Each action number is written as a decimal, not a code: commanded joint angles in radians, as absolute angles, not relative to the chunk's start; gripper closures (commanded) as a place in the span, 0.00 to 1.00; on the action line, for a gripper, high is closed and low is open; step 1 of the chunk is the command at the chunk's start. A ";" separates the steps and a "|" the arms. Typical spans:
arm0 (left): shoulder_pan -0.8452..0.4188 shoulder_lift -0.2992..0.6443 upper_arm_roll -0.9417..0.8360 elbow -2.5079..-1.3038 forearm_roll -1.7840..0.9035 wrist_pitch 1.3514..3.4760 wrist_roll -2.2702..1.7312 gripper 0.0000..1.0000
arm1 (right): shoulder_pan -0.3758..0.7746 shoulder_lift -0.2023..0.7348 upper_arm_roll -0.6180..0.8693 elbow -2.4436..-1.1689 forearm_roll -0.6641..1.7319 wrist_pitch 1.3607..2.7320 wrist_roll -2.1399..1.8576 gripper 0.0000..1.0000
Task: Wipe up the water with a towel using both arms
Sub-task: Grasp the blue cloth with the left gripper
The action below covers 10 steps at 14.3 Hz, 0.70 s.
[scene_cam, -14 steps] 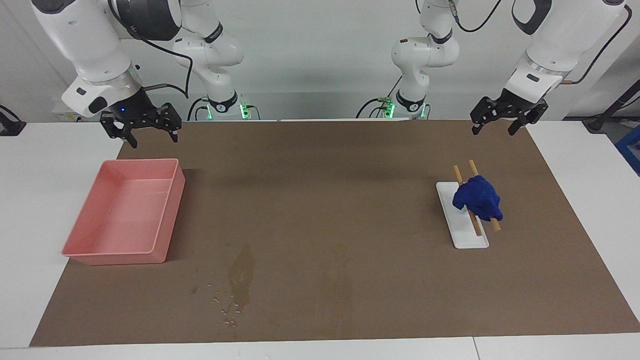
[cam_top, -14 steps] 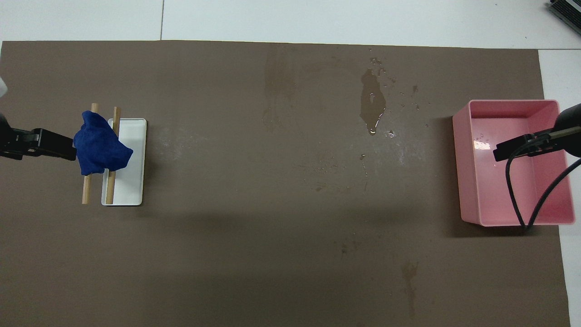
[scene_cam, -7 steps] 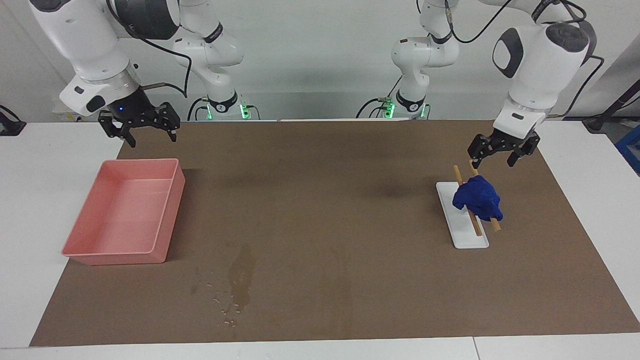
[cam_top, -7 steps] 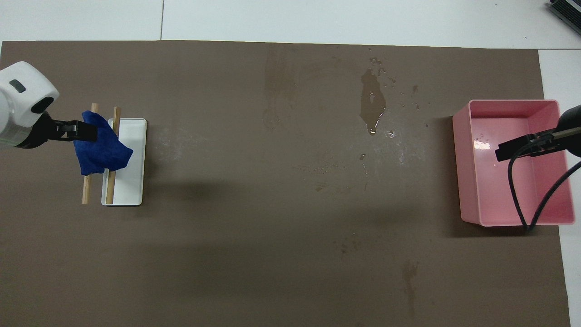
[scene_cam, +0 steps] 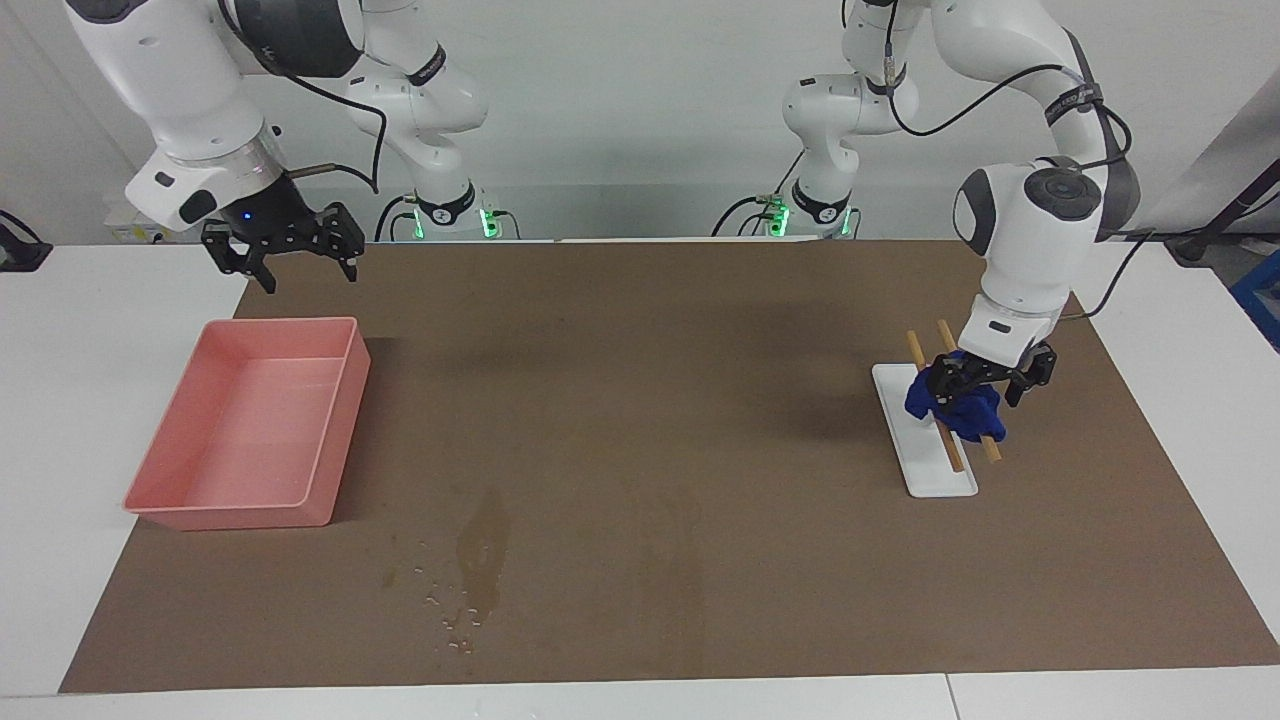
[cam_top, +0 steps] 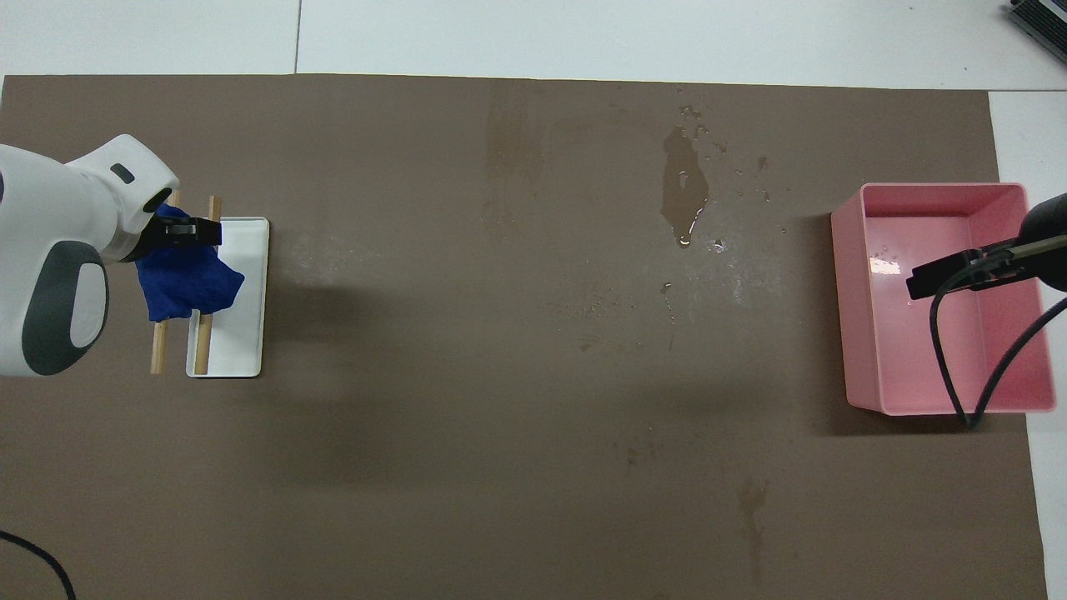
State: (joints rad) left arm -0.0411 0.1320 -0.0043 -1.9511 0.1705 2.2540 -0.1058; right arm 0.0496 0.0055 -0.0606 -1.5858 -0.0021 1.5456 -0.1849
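A crumpled blue towel [scene_cam: 962,412] [cam_top: 187,282] lies draped over two wooden sticks [scene_cam: 948,455] on a white tray [scene_cam: 940,482], toward the left arm's end of the table. My left gripper [scene_cam: 985,385] [cam_top: 187,230] is down on the towel's top, its fingers spread to either side of the cloth. The water [scene_cam: 480,548] [cam_top: 683,179] is a dark wet streak with small droplets around it, farther from the robots than the pink bin [scene_cam: 340,420]. My right gripper [scene_cam: 290,262] [cam_top: 917,283] hangs open over the middle of the bin and waits.
The pink bin [cam_top: 842,317] stands at the right arm's end of the brown mat, with a few drops inside. A fainter dry stain [scene_cam: 680,560] [cam_top: 513,150] marks the mat beside the water. White table surrounds the mat [scene_cam: 640,330].
My left arm has swung in and come down from above the mat's corner onto the blue towel. The right gripper has barely moved. Towel and water are unchanged.
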 commanded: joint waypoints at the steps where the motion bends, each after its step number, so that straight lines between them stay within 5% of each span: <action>1: -0.031 0.077 -0.008 -2.017 0.190 2.267 -0.143 0.53 | 0.040 -0.020 -0.060 -1.597 0.020 1.529 -0.230 0.00; 2: -0.031 0.078 -0.008 -2.005 0.190 2.244 -0.150 1.00 | 0.040 -0.020 -0.058 -1.594 0.021 1.532 -0.226 0.00; 10: -0.031 0.126 -0.014 -1.791 0.000 1.940 -0.237 1.00 | 0.061 -0.023 -0.048 -1.608 0.262 1.577 0.255 0.00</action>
State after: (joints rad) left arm -0.0347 0.1001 -0.0121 -1.8817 0.1172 2.0564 -0.1778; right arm 0.0520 -0.0062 -0.0570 -1.5861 0.2135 1.5454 0.1090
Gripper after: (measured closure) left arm 0.841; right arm 0.000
